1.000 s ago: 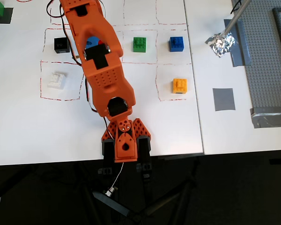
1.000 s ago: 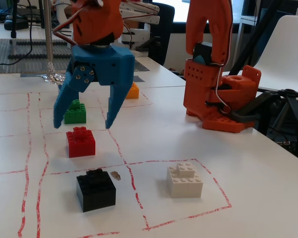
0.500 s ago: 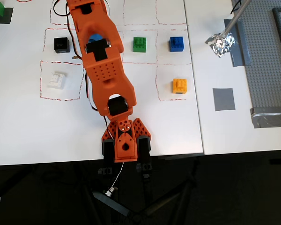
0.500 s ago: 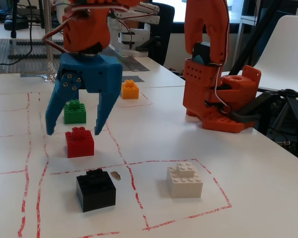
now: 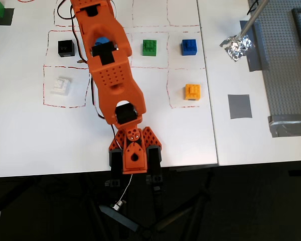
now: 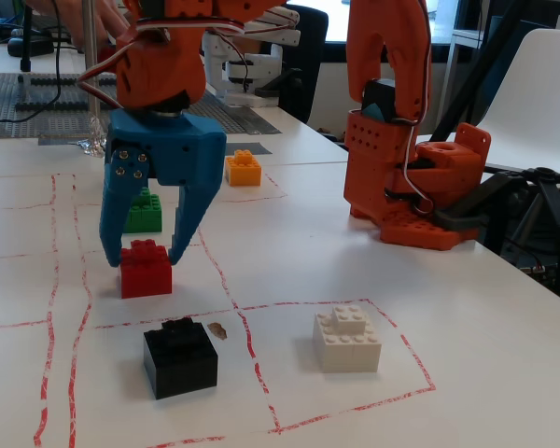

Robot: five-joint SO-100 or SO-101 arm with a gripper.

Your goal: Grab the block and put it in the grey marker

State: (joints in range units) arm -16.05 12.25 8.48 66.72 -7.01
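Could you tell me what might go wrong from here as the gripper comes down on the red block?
1. In the fixed view the open gripper straddles the red block, whose top sits between the fingertips; a slightly off-centre close could push it rather than pinch it.
2. The green brick sits close behind and could be nudged.
3. The grey marker lies well across the table, past the orange brick, so a weak grip could drop the block on the way.

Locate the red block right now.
In the fixed view the red block sits on the table between the open gripper fingers, with the green brick behind and the black brick in front. The arm hides it overhead.
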